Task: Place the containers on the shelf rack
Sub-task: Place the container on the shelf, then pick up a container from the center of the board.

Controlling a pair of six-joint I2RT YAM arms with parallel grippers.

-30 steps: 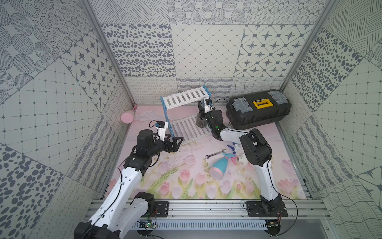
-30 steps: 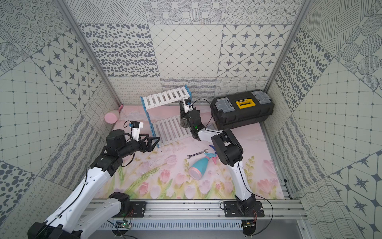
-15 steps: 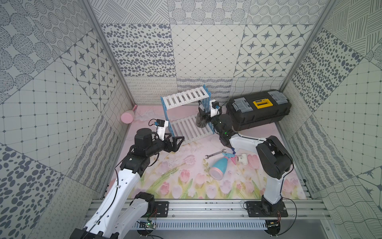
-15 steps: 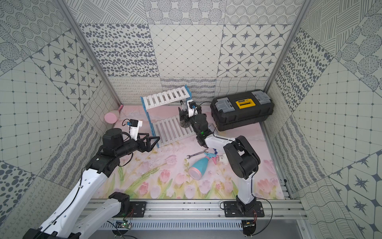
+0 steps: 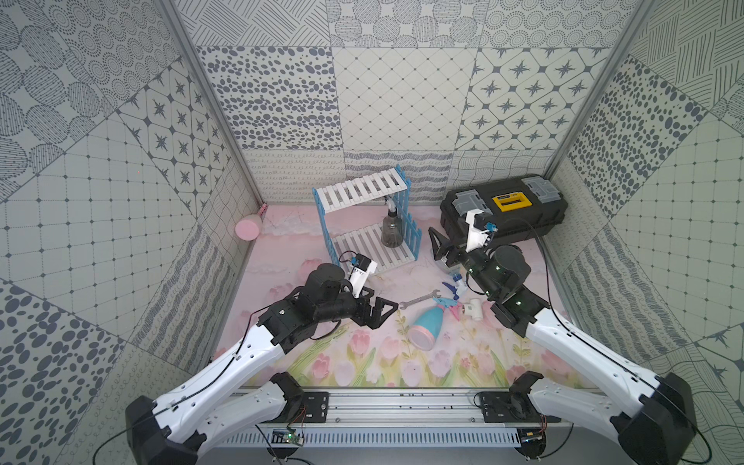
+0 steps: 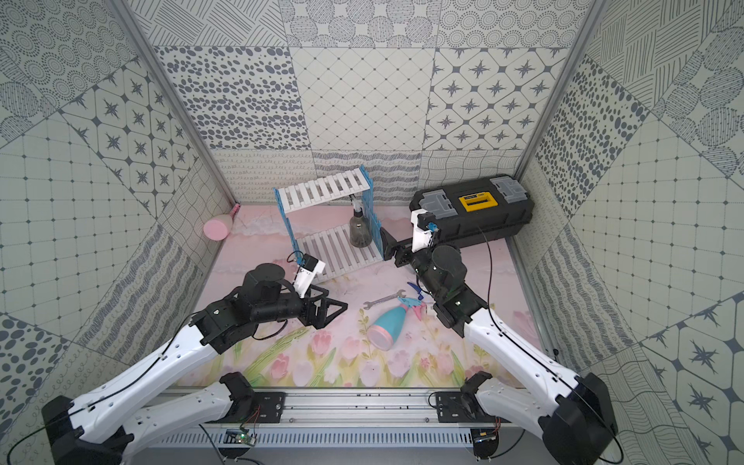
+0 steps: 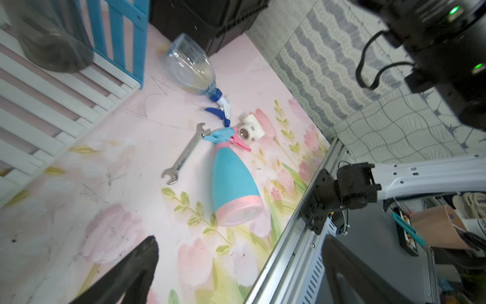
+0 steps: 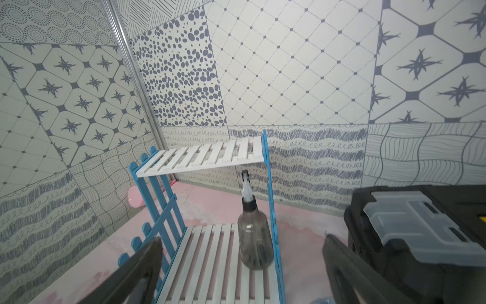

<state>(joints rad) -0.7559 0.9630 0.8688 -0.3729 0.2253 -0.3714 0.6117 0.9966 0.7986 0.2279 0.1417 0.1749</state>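
One bottle is sitting on the rack and three are waiting, so I am judging the next pick to be the step in hand.

Nearest me, the teal bottle (image 5: 426,328) is lying on its side on the bench (image 5: 282,249). My left tool (image 5: 384,316) is hovering spread and empty to its left, with the wrench (image 5: 418,300) between them. Next I am probably needing to straddle that cone clear of the wrench and stand it upright. Farther right, the clear bottle (image 7: 190,65) is lying under my right arm. The right tool (image 5: 437,247) is gaping empty between the toolbox (image 5: 507,209) and the shelf rack (image 5: 362,193). The smoky bottle (image 5: 391,231) is standing on the rack's lower shelf, just past the fence side. The cream-pink bottle (image 5: 247,229) is lying far left.
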